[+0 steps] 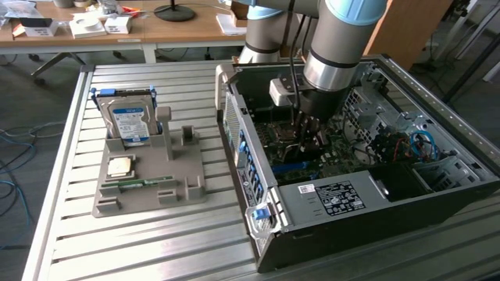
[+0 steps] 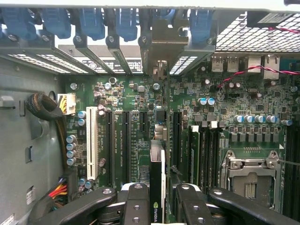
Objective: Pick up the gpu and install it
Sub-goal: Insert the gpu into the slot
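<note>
The gpu [image 2: 157, 180] is seen edge-on in the wrist view, a thin dark card with a green logo. It stands upright over the motherboard [image 2: 225, 108], between the long black slots. Its pale metal bracket [image 2: 161, 44] reaches the case's rear slot openings. My gripper [image 2: 161, 208] is open around the card, one black finger [image 2: 136, 206] on each side. In the exterior view the gripper [image 1: 306, 137] is deep inside the open computer case [image 1: 352, 199], low over the board. I cannot tell whether the card's edge is seated in a slot.
A grey holder [image 1: 149, 175] on the slatted table [image 1: 156, 252] carries a silver hard drive [image 1: 129, 120], a processor chip [image 1: 119, 167] and a green memory stick [image 1: 144, 183]. Inside the case are a white slot [image 2: 92, 145], a processor socket [image 2: 251, 176], blue clips [image 2: 89, 21] and cables [image 2: 51, 112].
</note>
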You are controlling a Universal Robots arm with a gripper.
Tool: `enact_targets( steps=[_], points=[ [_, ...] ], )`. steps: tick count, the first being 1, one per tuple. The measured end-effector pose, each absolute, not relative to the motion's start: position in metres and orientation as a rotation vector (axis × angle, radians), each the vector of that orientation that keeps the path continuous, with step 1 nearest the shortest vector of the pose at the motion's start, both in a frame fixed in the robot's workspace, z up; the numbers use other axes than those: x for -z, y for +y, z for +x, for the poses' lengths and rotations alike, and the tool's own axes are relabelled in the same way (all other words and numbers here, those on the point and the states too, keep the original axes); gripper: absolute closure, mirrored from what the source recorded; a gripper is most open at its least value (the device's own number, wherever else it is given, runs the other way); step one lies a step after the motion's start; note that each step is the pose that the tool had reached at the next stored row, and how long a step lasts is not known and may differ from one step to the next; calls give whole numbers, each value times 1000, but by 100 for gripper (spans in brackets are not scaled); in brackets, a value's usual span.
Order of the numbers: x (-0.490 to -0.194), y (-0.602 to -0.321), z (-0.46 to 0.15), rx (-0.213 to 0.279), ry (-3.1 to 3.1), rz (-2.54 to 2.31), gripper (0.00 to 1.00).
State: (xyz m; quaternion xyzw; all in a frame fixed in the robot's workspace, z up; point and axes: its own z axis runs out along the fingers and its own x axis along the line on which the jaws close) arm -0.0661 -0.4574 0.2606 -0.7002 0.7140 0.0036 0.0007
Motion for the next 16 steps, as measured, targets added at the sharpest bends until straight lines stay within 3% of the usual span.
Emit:
enact_targets(
  steps=[16],
  points=[
    [-257, -457, -66, -11, 2242, -2199, 73]
  ],
)
